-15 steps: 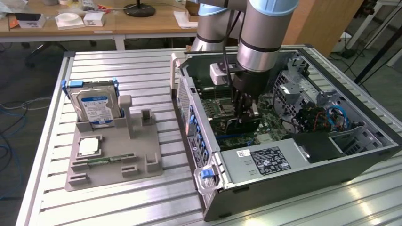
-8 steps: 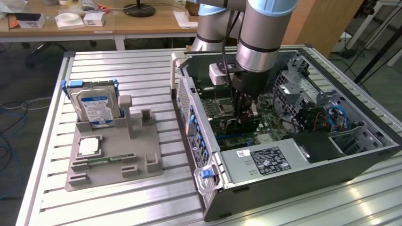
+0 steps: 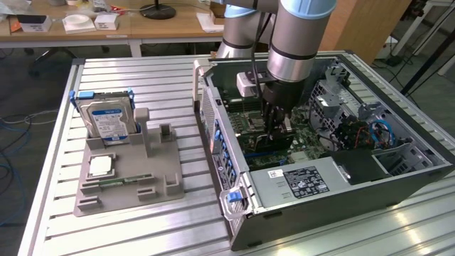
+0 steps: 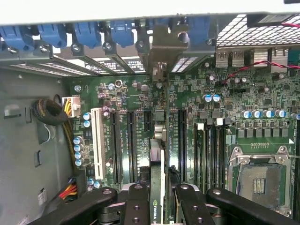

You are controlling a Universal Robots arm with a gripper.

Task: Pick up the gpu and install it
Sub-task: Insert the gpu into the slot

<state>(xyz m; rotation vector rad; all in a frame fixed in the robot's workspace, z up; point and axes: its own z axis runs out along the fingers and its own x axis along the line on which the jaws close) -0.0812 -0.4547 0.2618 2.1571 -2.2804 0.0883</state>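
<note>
Wooden desks (image 3: 106,24) with small white boxes run along the back of the room. In front of them I see the slatted metal table (image 3: 142,234). A grey fixture tray (image 3: 128,194) lies toward the table's edge at the exterior view's left, with a hard drive (image 3: 108,121) standing upright in its far end. The open computer case (image 3: 320,210) lies on its side along the table's edge at the exterior view's right. My arm (image 3: 299,37) comes straight down into the case, and the gripper (image 3: 277,130) is low inside it, just above the motherboard (image 3: 313,146).

From the wrist view I look down past the gripper (image 4: 161,196) onto the motherboard (image 4: 262,108). The black fingers (image 4: 136,202) are partly closed and clamp the gpu (image 4: 155,208) from both sides. The card stands on edge between them, its green board with a logo facing me. It runs toward the case's rear wall with the blue clips (image 4: 86,33). It lies between two long black slots (image 4: 132,140), well apart from the processor socket (image 4: 258,180). I cannot tell whether its lower edge touches a slot.
</note>
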